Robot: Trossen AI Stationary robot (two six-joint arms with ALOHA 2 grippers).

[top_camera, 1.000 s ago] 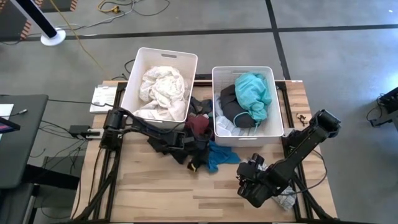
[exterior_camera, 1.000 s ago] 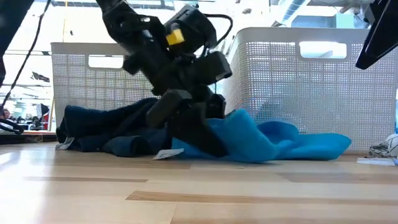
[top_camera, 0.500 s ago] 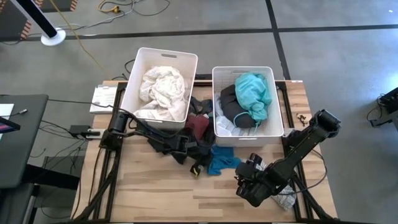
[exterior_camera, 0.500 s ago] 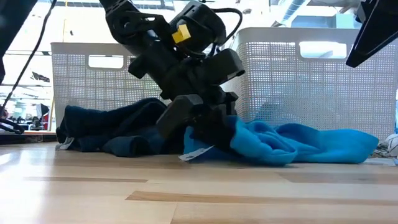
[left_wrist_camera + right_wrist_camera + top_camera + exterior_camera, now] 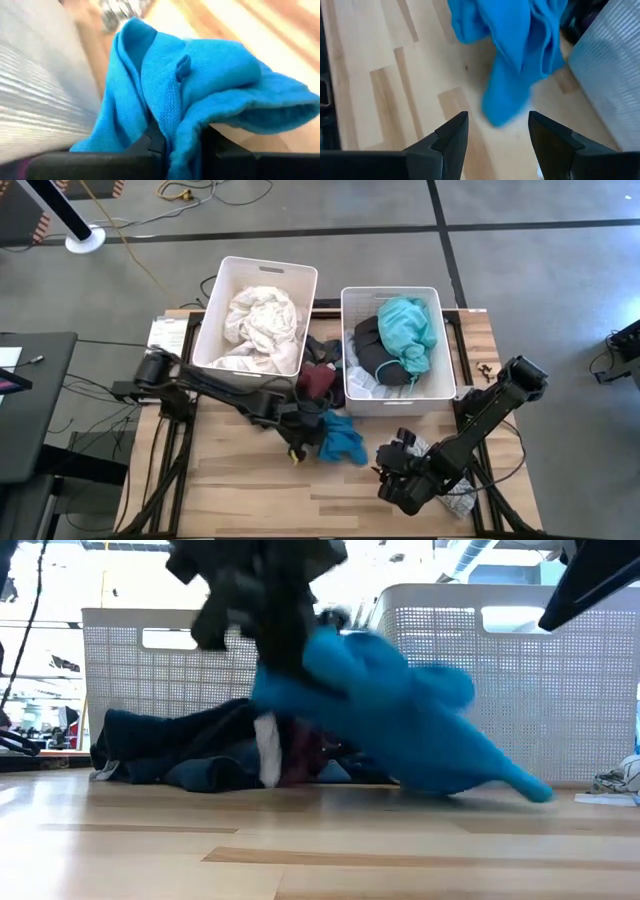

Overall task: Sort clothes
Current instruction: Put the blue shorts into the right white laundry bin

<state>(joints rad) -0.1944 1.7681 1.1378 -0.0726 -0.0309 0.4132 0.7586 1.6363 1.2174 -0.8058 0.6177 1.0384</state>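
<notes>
You see the wooden table (image 5: 240,480) with two white bins (image 5: 258,315) at its back edge. A dark pile of clothes (image 5: 170,750) lies in front of the bins, and part of it is hidden. Your left gripper (image 5: 305,435) is clamped on a bright blue garment (image 5: 390,710) and holds it off the table. Your right gripper (image 5: 497,132), fingers apart, waits near the table's front right.

Nothing readable is showing anywhere: no words, brand marks or numbers on the garments, the bins, the arms or the table. A small white tag (image 5: 266,748) is hanging by the clothes, but any print is blurred.
</notes>
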